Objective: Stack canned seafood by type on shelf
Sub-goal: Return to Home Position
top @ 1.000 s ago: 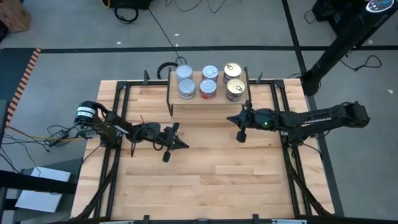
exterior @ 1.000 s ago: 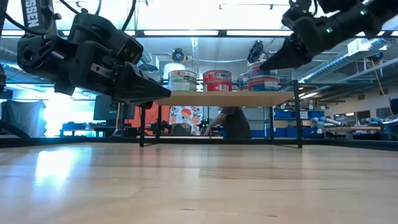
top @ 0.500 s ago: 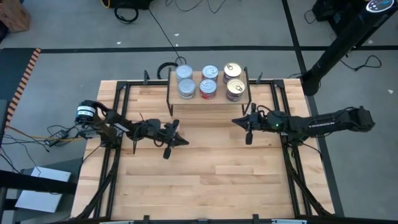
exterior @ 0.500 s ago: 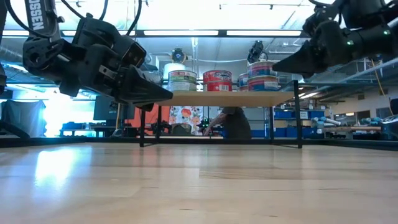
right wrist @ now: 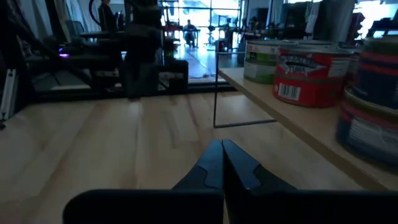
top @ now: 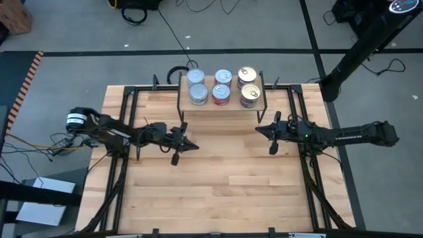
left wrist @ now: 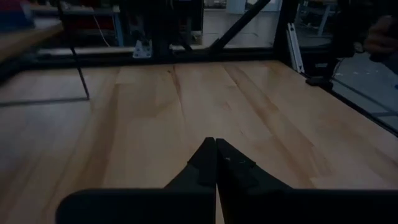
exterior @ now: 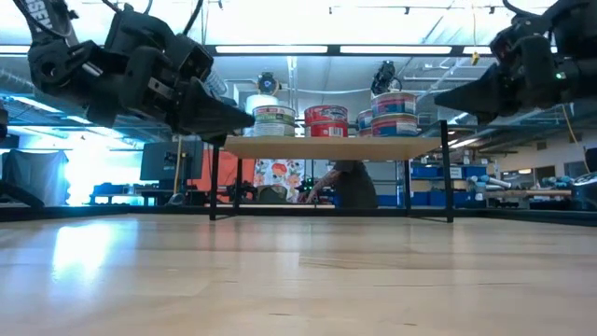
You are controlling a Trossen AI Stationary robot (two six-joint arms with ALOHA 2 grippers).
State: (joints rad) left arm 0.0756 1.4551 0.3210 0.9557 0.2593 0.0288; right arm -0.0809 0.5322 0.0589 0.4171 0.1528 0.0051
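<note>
The shelf [top: 221, 109], a light-wood board on thin black wire legs [exterior: 214, 182], stands on its legs at the middle of the table's far edge. On it sit several tins of canned seafood: silver-topped [top: 196, 78] on the left, red-labelled [top: 221, 94] in the middle, gold-topped [top: 249, 94] on the right. My left gripper [top: 195, 147] hovers shut over the table, in front of the shelf's left end. My right gripper [top: 258, 130] hovers shut in front of the shelf's right end. Both point level and hold nothing [left wrist: 215, 142] [right wrist: 222, 143].
Black frame rails [top: 125, 132] [top: 305, 152] run along both sides of the slatted wooden tabletop [top: 218, 185], whose near half is bare wood. A person [exterior: 345, 182] shows in the room behind the shelf. Cables lie on the floor beyond the far edge.
My right gripper has drawn back from the shelf toward the table's right edge, levelling out, and stays shut. My left gripper has risen a little, still shut. The tins and the shelf have not moved.
</note>
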